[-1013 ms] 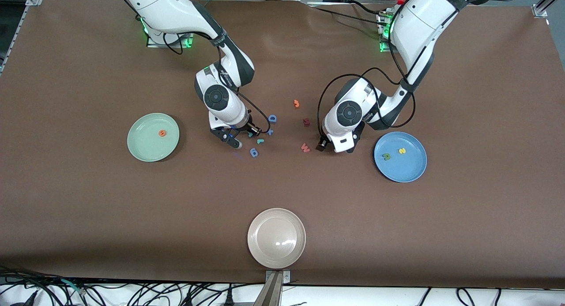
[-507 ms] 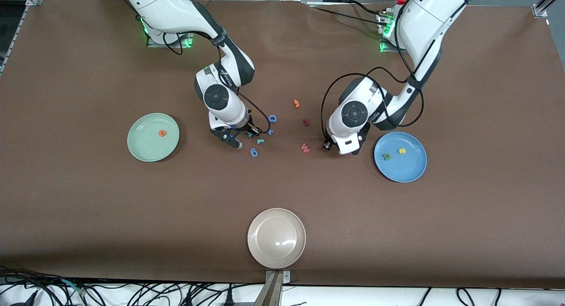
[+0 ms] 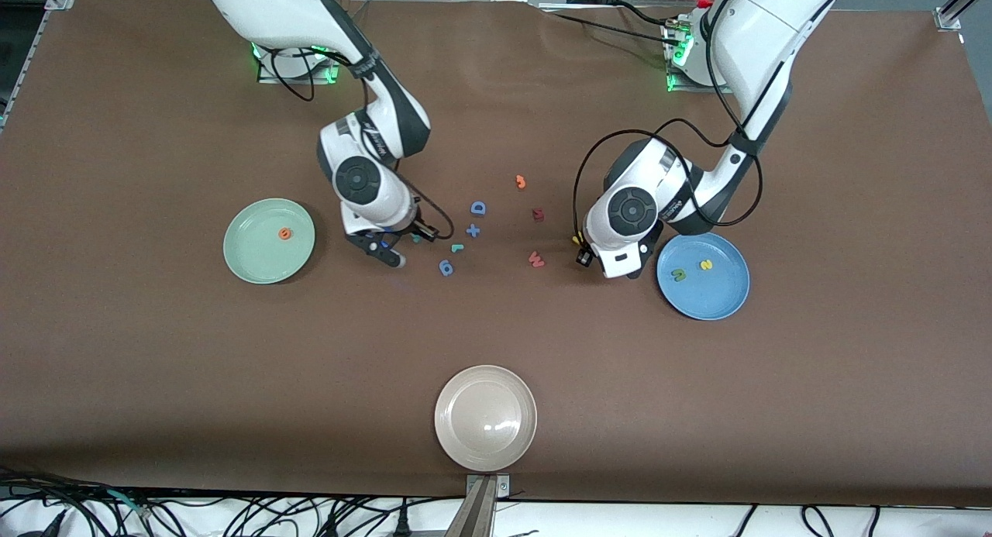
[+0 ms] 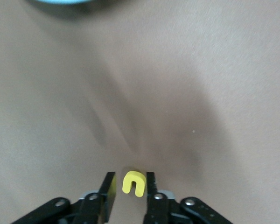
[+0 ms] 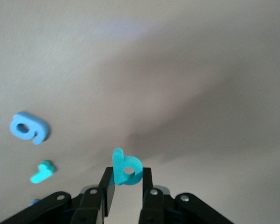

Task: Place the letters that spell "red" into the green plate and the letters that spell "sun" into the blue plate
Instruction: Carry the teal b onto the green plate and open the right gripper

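Open above the small yellow foam "u" point(image 4: 133, 182), the left gripper point(image 4: 130, 186) hangs just beside the round medium-blue plate point(image 3: 725, 293), toward the right arm's end of it. The right gripper point(image 5: 127, 183) pinches the teal looped foam "d" point(image 5: 126, 169), with the pale mint-green plate point(image 3: 252, 262) near, toward its own end.

At mid-height in the frame, the plate at the right arm's end point(image 3: 240, 266) is holding the e point(image 3: 285, 233), and the plate at the left arm's end point(image 3: 721, 301) is holding the n point(image 3: 680, 274) and s point(image 3: 706, 265). A third plate point(image 3: 465, 436) is sitting at bottom centre. Between the two plates, the r point(image 3: 457, 248) is lying beside the looped piece point(image 3: 446, 267). The right gripper point(image 5: 127, 179) is gripping the d point(image 5: 127, 169) and the left gripper point(image 4: 130, 179) is open above the u point(image 4: 133, 182), both over bare table.
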{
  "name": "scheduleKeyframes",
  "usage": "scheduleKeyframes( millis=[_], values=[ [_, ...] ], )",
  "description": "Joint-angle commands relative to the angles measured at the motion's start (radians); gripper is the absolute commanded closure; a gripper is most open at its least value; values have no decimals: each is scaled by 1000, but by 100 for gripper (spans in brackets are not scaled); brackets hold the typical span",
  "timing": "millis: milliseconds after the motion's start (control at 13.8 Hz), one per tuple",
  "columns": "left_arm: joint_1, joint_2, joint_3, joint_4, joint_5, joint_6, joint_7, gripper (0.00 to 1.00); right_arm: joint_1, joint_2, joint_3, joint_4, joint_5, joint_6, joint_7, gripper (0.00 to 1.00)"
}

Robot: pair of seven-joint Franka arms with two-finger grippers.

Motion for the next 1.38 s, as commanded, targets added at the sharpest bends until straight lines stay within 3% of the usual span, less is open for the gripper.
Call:
scheduleKeyframes(
  millis=[0, 217, 507, 651, 1158, 1230, 1303],
  values=[
    [-22, 7, 3, -43, -9, 85, -24, 59, 3, -112, -113, -16, -2, -175, -186, 79],
    [-27, 10, 3, -65, -11, 116, -28, 59, 2, -142, -245, -28, -2, -260, -424, 79],
    [-27, 10, 3, -97, -11, 176, -28, 59, 0, -139, -437, -88, 7, -248, -754, 79],
    [-27, 12, 3, -97, -11, 179, -28, 59, 0, -130, -503, -134, 7, -193, -858, 79],
    [-25, 10, 3, -105, -11, 199, -32, 62, -24, -39, -519, -229, 13, 51, -951, 78],
    [-25, 9, 3, -105, -11, 199, -34, 62, -24, -39, -519, -229, 18, 53, -951, 71],
    [-25, 7, 3, -105, -11, 199, -34, 59, -24, -39, -516, -228, 25, 52, -951, 50]
  ],
)
